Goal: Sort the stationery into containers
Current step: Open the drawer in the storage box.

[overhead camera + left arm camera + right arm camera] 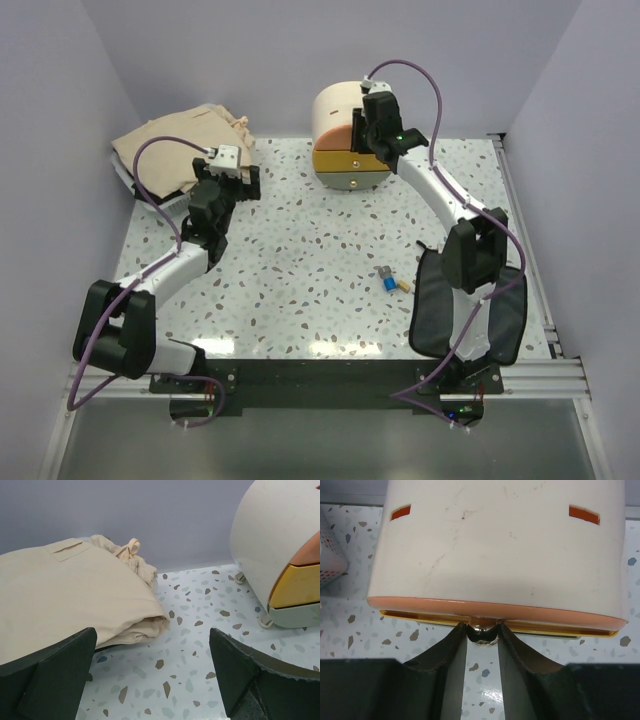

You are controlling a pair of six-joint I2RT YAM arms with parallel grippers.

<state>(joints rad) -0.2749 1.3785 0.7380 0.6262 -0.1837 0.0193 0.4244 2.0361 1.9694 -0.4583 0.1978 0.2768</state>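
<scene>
The cream cylindrical box (335, 108) stands at the back of the table, with its differently coloured drawers (350, 168) facing forward. My right gripper (362, 135) reaches over the box front. In the right wrist view its two fingers press on either side of a small gold knob (482, 631) under the pink drawer edge (495, 609), so it is shut on the knob. Small blue and yellow pieces (392, 281) lie on the table next to the flat black pouch (438, 312). My left gripper (245, 180) hangs open over bare table, holding nothing.
A beige cloth bag (180, 150) lies at the back left, just beyond my left gripper (152, 655). The box (280, 545) stands to that gripper's right. A white mesh basket corner (330, 555) shows left of the box. Walls close in on three sides.
</scene>
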